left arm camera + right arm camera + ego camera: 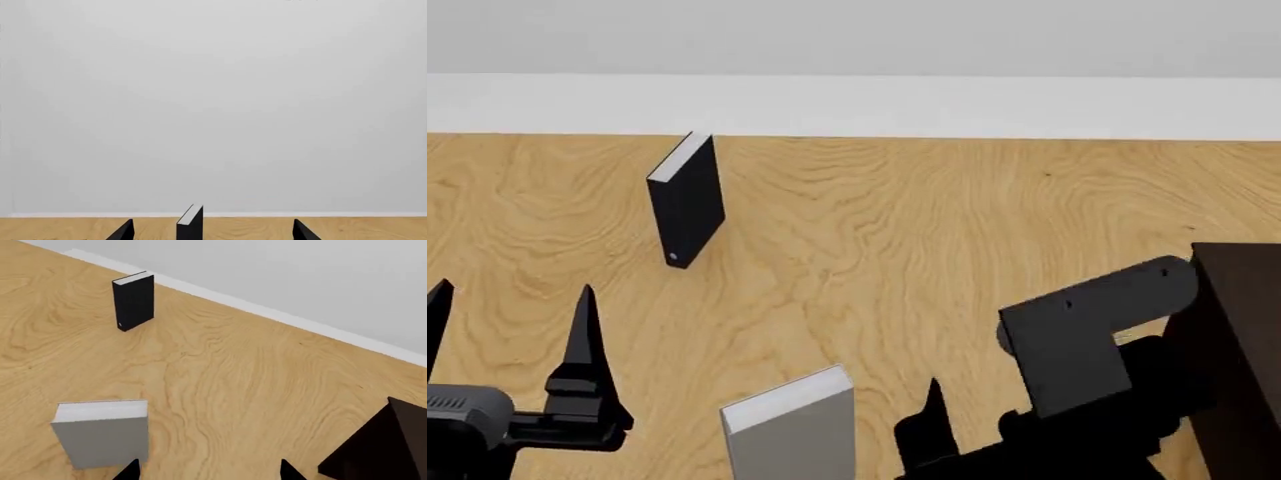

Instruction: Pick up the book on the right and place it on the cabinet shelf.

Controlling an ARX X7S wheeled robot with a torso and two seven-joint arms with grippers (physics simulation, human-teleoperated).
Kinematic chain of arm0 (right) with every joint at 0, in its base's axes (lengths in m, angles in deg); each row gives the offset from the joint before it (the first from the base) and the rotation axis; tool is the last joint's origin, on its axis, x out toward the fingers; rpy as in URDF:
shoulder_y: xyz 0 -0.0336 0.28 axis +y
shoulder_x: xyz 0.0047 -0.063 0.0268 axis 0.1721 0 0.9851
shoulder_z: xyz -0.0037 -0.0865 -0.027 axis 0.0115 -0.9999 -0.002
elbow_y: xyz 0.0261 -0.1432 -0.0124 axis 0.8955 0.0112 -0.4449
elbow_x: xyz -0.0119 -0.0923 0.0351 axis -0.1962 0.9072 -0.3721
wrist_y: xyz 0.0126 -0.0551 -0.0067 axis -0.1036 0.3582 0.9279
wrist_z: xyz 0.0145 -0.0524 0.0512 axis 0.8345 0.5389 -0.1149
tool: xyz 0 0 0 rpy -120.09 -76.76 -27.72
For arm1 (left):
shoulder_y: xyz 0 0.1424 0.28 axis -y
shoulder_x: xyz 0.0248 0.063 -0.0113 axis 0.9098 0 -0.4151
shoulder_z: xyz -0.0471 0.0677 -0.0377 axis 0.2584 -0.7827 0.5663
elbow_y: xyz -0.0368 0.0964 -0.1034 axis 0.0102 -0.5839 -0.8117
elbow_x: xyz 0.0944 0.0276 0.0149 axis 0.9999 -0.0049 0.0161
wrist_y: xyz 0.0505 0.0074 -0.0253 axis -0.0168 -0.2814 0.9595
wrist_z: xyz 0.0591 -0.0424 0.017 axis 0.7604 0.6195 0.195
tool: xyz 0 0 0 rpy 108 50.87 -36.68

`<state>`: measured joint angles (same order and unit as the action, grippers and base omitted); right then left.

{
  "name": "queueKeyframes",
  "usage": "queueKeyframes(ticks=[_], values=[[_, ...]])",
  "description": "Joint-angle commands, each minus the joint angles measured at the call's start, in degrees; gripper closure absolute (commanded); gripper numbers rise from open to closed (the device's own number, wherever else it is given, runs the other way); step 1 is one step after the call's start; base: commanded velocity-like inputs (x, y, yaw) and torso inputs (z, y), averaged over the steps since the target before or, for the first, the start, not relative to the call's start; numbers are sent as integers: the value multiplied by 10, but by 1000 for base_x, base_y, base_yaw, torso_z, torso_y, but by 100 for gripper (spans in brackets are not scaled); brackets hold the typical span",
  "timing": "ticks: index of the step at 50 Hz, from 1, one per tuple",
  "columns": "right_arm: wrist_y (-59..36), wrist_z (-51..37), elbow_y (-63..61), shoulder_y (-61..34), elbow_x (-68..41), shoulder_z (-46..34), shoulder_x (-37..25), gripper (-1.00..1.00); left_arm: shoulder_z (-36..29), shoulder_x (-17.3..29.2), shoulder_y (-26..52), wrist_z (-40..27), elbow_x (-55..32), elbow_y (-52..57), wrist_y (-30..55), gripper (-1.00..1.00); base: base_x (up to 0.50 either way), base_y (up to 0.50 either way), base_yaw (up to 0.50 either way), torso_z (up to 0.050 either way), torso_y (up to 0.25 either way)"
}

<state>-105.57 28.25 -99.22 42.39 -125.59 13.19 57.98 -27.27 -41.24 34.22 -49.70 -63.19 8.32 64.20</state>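
A plain light-grey book (790, 430) stands upright on the wooden floor at the front centre of the head view; it also shows in the right wrist view (103, 432). My right gripper (210, 471) is open and empty, just to the right of this book and not touching it; in the head view it (961, 425) sits between the book and the dark cabinet (1241, 350). The cabinet's corner also shows in the right wrist view (380, 450). My left gripper (510, 320) is open and empty at the front left. No second grey book is in view.
A thin black book (687, 200) with a small round spine mark stands upright further back on the left, near the white skirting and grey wall. It shows in the left wrist view (190, 222), ahead of my left gripper (213, 232), and in the right wrist view (133, 300).
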Motion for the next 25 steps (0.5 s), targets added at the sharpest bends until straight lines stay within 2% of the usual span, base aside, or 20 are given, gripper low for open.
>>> queueKeyframes(ticks=[1, 11, 25], values=[[-48, -123, 57, -47, -234, -53, -65, -100, 2, 6, 0, -5, -10, 10, 7, -100, 0, 0, 0, 0, 0], [-28, -124, 73, -44, -262, -98, -86, -100, -3, 11, -2, -6, -12, 15, 6, -100, 0, 0, 0, 0, 0], [7, -29, 95, -21, -157, -149, -99, -100, -12, 18, -3, -7, -9, 12, 2, -100, 0, 0, 0, 0, 0]])
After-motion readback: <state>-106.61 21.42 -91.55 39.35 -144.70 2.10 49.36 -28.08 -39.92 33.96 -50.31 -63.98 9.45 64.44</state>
